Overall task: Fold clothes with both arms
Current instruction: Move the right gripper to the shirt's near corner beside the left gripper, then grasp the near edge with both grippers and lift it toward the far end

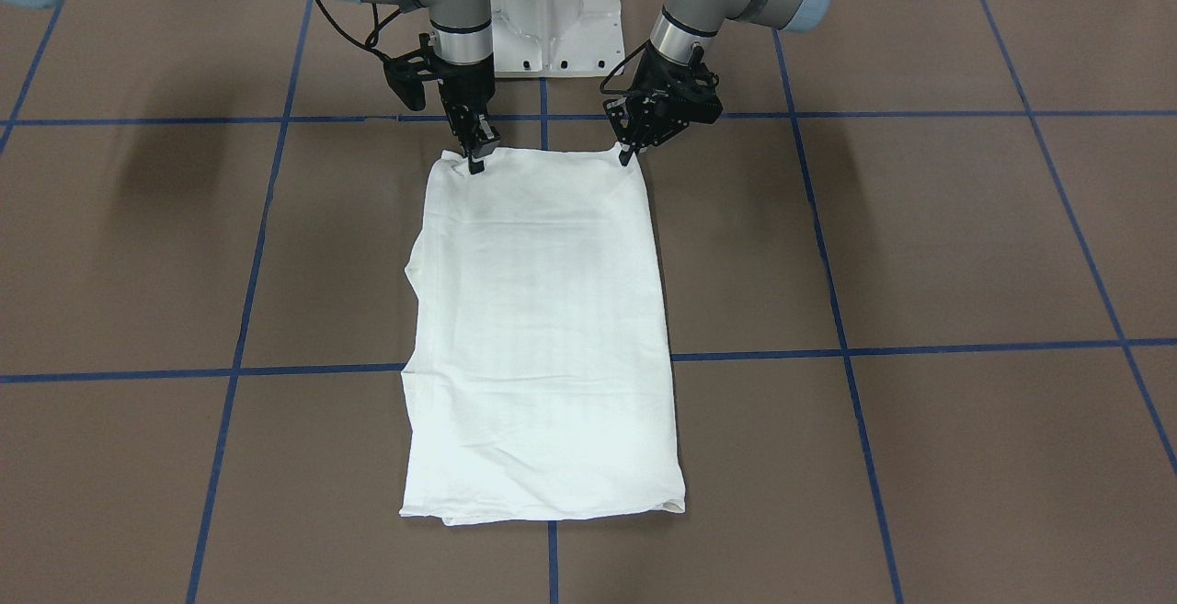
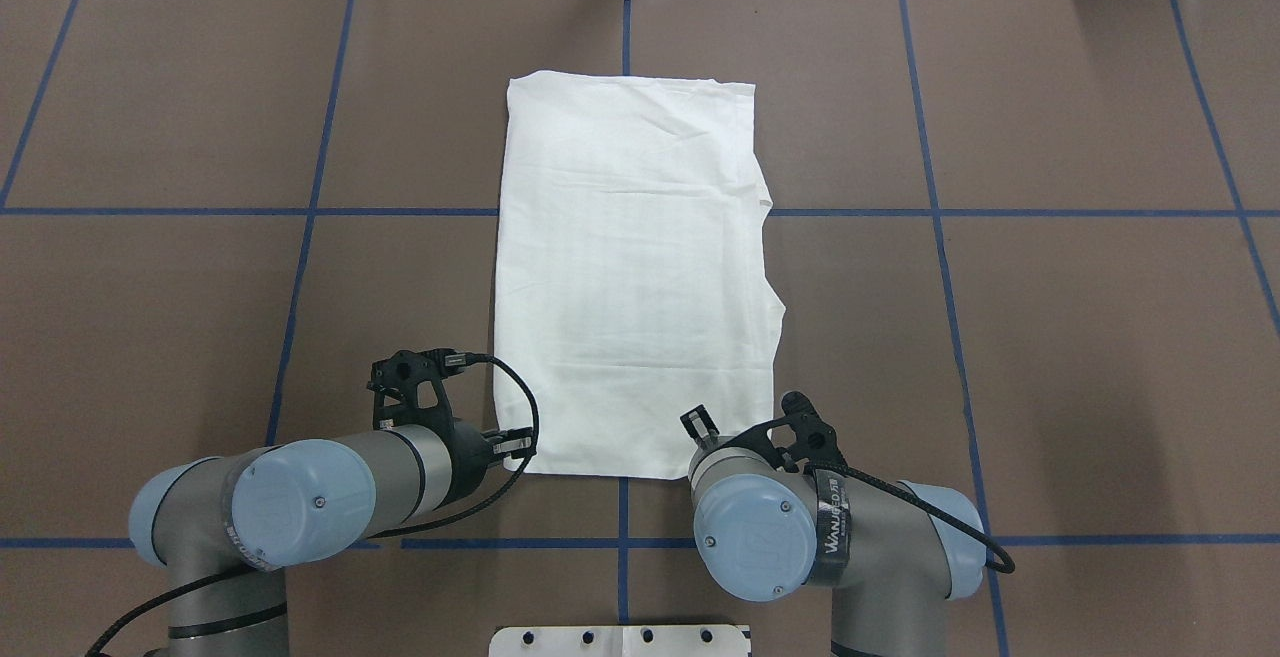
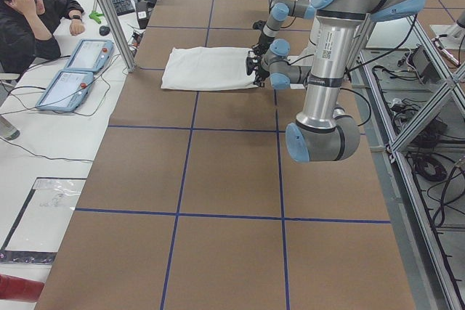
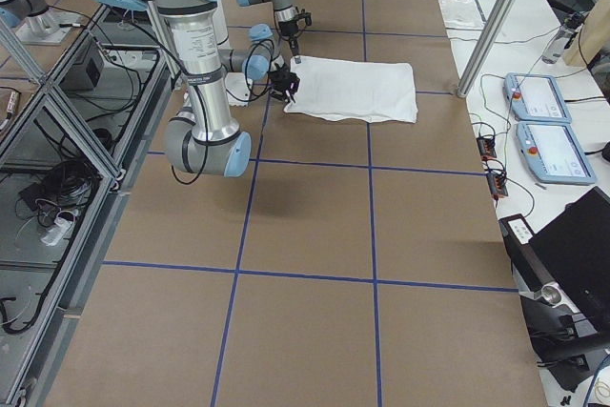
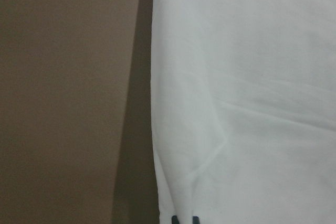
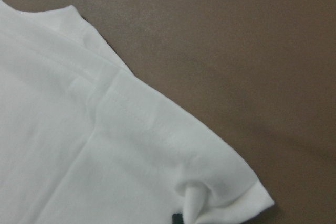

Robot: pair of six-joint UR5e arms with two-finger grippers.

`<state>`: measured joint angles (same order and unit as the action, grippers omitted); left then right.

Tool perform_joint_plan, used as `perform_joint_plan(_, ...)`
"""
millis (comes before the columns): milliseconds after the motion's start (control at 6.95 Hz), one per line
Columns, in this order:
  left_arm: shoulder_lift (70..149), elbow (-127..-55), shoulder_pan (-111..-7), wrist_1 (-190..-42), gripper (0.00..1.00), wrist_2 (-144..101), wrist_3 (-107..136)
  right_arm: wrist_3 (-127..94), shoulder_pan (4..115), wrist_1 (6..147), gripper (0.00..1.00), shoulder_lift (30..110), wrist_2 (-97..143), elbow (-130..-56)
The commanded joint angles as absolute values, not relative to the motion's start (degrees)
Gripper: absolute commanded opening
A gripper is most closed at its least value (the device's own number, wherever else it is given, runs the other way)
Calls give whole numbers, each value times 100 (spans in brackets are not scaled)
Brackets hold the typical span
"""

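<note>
The clothes are one white shirt (image 1: 542, 328), folded into a long rectangle and lying flat on the brown table (image 2: 1000, 337). No print shows. My left gripper (image 1: 628, 155) is shut on the shirt's corner nearest the robot, which rises in a small peak. My right gripper (image 1: 477, 163) is closing on the other near corner. In the left wrist view the shirt's (image 5: 252, 103) side edge runs straight up, with the fingertips (image 5: 184, 220) close together at the bottom. In the right wrist view the hemmed corner (image 6: 210, 192) bunches into a fold at the fingertip (image 6: 178, 219).
The white pedestal base (image 1: 552, 16) stands just behind both grippers. Blue tape lines (image 2: 300, 212) divide the table into squares. A person (image 3: 29, 19) sits at a side table with two teach pendants (image 3: 73, 70) beyond the shirt's far end.
</note>
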<state>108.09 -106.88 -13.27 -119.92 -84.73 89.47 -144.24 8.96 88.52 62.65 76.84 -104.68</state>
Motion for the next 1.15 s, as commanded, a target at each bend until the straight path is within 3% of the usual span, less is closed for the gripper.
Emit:
perform_joint_plan(0,10811,-10862,-1327,-11980,0,-8507,8921,-14502,957,8903,0,6144,7603,-10327)
perform_joint_plan(288,10810,-11414,-1327,-11517,0,-8778,8799,-14467,1107,9252,0,6231,7646,-10964)
perform_joint_plan(576,10802,-12047,-1327,-11006,0,-8841,8798,-14475,872,10952,0,6188,7699,-12508)
perform_joint_plan(863,10828,-13063,-1318,-10201,0,-9121,8798,-14493,546,11957,0,6083,7699,-13591)
perform_joint_plan(1007,11054,-13426,-1353,-9578,0,-9471,8798,-14467,597,12153,0,5882,7699,-13649)
